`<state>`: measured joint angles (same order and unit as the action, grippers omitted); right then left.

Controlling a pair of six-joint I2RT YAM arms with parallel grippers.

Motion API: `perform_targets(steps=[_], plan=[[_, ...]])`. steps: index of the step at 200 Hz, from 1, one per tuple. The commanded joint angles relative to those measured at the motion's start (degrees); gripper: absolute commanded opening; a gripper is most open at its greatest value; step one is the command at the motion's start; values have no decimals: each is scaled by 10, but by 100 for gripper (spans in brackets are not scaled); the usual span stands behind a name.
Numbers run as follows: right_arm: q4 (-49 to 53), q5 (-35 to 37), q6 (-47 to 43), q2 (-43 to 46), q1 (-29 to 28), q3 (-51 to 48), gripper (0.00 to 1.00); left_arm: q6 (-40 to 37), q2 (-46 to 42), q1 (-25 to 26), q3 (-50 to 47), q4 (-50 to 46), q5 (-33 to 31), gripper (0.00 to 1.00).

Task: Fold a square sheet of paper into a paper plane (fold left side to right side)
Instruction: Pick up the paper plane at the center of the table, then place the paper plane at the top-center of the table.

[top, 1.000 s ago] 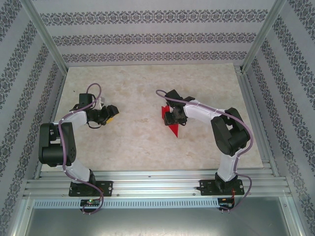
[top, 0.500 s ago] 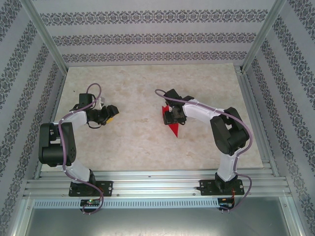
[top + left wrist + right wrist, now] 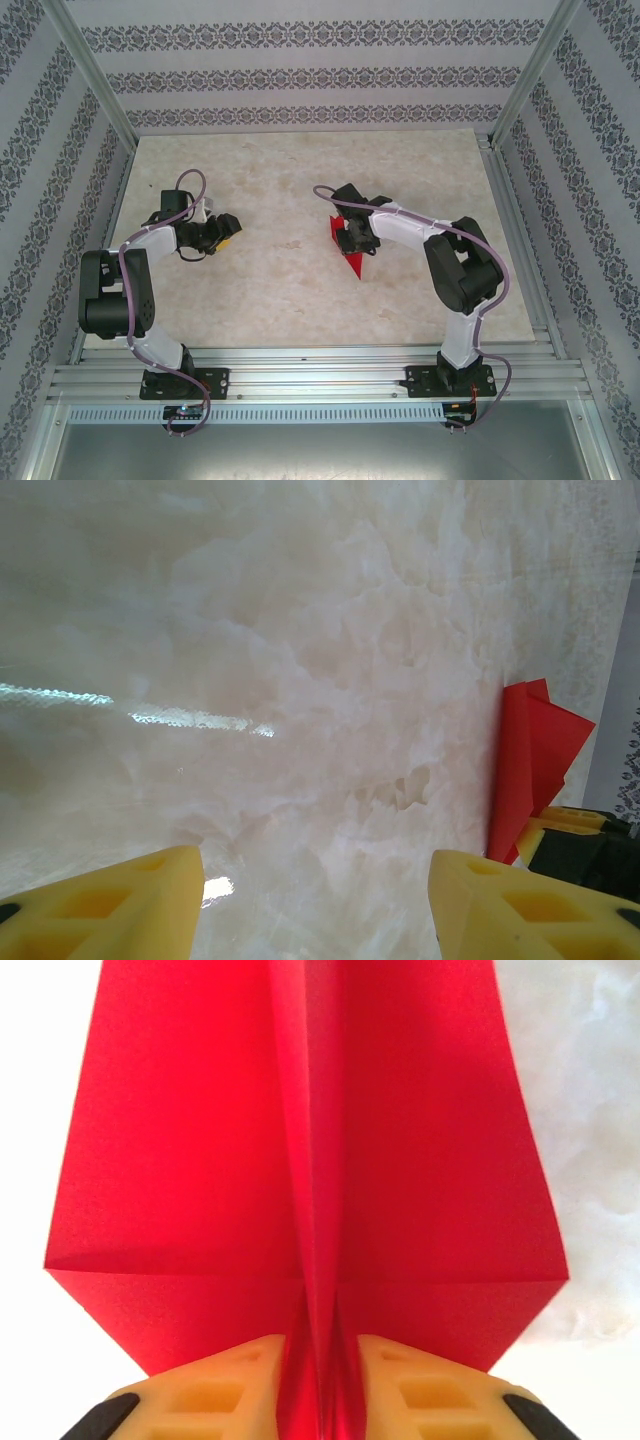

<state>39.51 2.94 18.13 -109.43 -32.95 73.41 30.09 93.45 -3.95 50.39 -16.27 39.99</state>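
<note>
Table (image 3: 300, 300): pale marbled top, enclosed by patterned walls (image 3: 300, 75) and a metal frame (image 3: 90, 90); both arm bases are bolted at its near edge.

Right arm (image 3: 455, 270): reaches inward toward the table's middle, its wrist bent down over the red paper.

Left arm (image 3: 120, 290): folded over the left part of the table, well apart from the paper.

Paper plane (image 3: 352, 262): bright red, just right of centre on the table, its narrow point toward the near edge in the top view. In the right wrist view the paper plane (image 3: 200, 1160) spreads as two flat wings either side of a raised central crease. In the left wrist view it (image 3: 530, 750) appears far off at the right edge. Whether it rests fully on the table cannot be told.

Right gripper (image 3: 322, 1365): yellow fingers (image 3: 220, 1380) closing on the central crease, one each side, touching the paper.

Left gripper (image 3: 315, 890): yellow fingers (image 3: 120, 900) spread wide, only bare tabletop between them.
</note>
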Motion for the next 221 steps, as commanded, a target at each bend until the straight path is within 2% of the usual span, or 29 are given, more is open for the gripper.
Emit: perform_targets(steps=[1,27,48,71,103,142,196,221], plan=[[11,8,4,-17,-8,10,21,-13,-9,8,3,0,-2,62],[24,2,7,-11,-9,17,10,-11,-36,8,-7,9,3,62],[50,25,0,19,-1,34,2,-17,-95,8,-31,18,-6,63],[67,36,-7,35,14,67,2,-34,-178,8,-56,6,-26,65],[94,54,-24,0,35,146,2,-58,-297,7,-81,-26,-64,78],[135,73,-40,-94,60,303,2,-70,-413,8,-81,-59,-109,100],[215,63,-53,-249,83,522,3,-106,-460,11,-52,-132,-121,100],[277,54,-60,-320,87,622,3,-147,-518,13,-58,-149,-164,100]])
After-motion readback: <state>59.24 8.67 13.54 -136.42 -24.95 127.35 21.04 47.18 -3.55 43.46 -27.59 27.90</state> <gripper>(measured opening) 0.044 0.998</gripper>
